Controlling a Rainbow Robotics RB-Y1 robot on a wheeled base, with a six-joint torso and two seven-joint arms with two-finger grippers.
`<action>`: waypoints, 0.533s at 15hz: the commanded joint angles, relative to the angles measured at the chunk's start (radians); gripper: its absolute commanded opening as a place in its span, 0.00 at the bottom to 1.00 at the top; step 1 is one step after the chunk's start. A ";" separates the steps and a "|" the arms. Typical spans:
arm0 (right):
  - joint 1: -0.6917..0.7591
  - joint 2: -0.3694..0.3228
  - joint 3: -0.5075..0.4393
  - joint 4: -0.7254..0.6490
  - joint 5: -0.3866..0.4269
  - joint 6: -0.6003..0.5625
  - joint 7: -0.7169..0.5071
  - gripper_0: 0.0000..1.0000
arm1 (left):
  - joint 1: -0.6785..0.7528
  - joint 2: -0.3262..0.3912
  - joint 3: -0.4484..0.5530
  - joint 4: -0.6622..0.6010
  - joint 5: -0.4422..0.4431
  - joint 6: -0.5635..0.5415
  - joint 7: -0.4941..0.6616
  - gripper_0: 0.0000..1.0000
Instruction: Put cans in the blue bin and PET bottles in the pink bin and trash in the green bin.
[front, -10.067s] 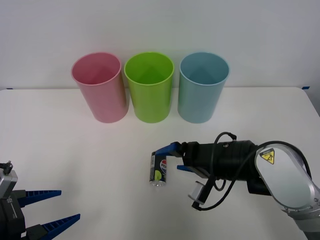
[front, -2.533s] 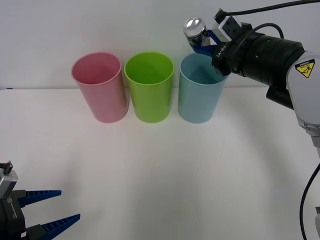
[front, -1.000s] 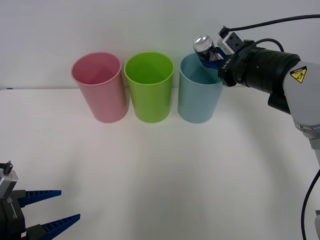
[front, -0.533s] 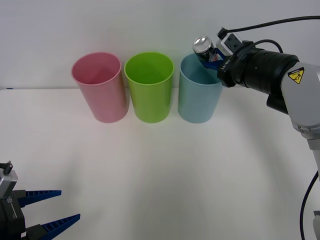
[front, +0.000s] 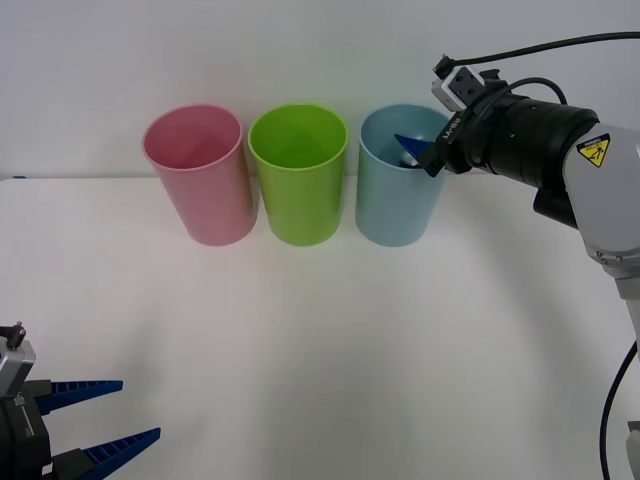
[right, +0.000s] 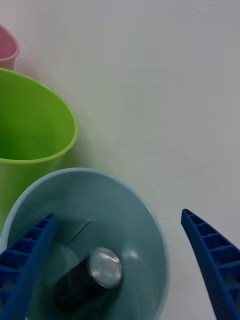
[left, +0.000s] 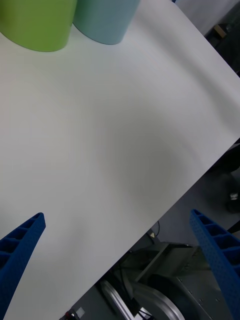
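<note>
Right wrist view: spread right gripper over blue bin, can inside, green bin adjacent.

Half a second earlier the can was clamped in the right gripper above the blue bin. The jaws have since spread wide over the rim, and the can has dropped inside the bin, lying tilted with one silver end up.

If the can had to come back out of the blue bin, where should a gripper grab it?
Judging by its pose, grip the can across its upper body near the silver end, coming straight down through the blue bin mouth; it lies tilted against the wall, end up.
</note>
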 joint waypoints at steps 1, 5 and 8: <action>-0.001 -0.001 0.000 0.000 -0.001 0.000 0.001 1.00 | 0.000 0.000 0.000 0.000 0.000 0.000 0.000 1.00; -0.001 0.001 0.000 0.000 -0.002 0.000 0.004 1.00 | 0.000 0.000 0.000 0.000 0.000 0.000 0.000 1.00; 0.001 -0.001 -0.005 -0.008 -0.042 0.000 0.011 1.00 | 0.000 0.000 0.000 0.000 0.000 0.000 0.000 1.00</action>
